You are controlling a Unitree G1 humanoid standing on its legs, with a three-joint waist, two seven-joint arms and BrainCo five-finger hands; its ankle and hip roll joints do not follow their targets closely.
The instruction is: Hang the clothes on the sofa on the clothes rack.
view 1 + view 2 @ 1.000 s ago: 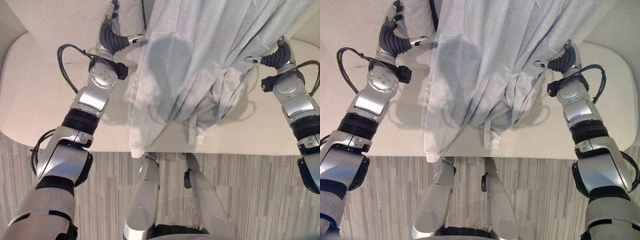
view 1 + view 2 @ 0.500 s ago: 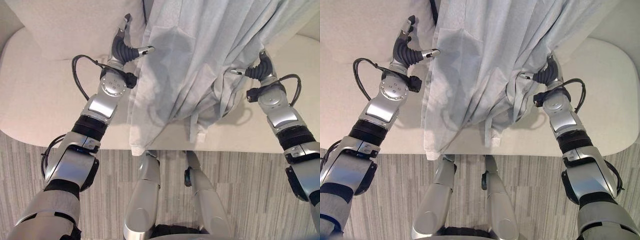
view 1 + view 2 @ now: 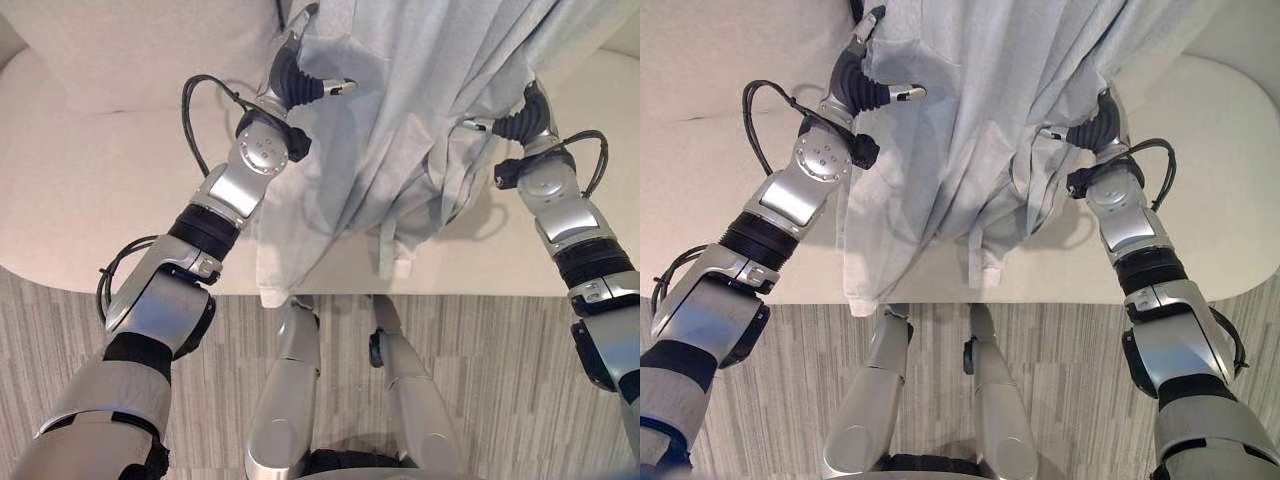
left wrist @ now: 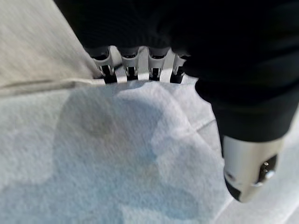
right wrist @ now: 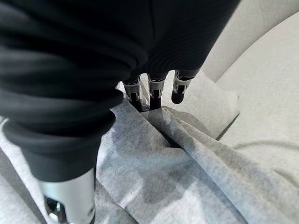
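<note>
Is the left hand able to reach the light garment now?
Probably yes: the left hand is already at the light garment above the sofa, nothing between them.

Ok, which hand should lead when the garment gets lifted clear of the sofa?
Probably the left hand: it sits higher against the pale garment, near its left edge. The right hand is lower, at bunched folds above the sofa.

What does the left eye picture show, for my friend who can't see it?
A pale blue-grey garment lies draped over a cream sofa. The robot's left hand and right hand are raised against the cloth, one on each side.
</note>
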